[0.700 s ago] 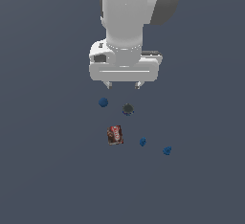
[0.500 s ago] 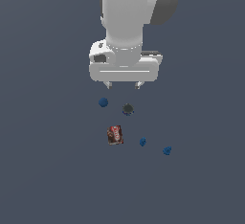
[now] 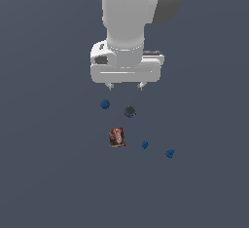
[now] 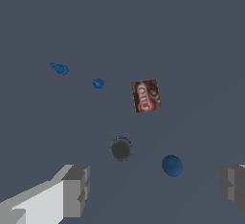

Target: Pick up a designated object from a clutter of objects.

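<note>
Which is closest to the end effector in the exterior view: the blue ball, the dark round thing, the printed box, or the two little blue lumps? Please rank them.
From the end effector:
1. Dark round item and blue ball, just below it; too close to call.
2. Printed box, farther down.
3. Nearer blue lump, to the box's right.
4. Far blue lump, farthest right.

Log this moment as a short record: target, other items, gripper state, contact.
target: blue ball, smooth and round, lying free
neighbour: dark round item, beside the ball, apart from it
box: red-brown printed box
small pieces: two lumpy blue pieces, toward the exterior view's right
gripper: open, holding nothing
contact: none; fingers clear of every item
</note>
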`<act>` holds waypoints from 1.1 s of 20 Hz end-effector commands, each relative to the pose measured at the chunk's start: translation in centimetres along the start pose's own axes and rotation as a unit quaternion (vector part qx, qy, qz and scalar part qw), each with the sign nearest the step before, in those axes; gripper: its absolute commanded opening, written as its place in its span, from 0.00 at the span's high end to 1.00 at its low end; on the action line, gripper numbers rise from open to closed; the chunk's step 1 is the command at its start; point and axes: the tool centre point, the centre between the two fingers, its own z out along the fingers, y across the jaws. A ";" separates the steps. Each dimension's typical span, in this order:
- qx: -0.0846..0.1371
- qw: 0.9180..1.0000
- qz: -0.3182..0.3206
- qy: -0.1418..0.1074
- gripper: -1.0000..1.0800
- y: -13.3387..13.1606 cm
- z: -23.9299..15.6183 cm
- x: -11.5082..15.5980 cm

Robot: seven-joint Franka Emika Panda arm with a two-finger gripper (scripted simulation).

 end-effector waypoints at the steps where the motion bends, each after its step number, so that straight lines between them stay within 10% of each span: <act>1: 0.000 1.000 0.001 0.000 0.04 0.0 0.1 0.0; 22: 0.005 0.995 0.097 0.009 0.04 6.0 11.2 -3.5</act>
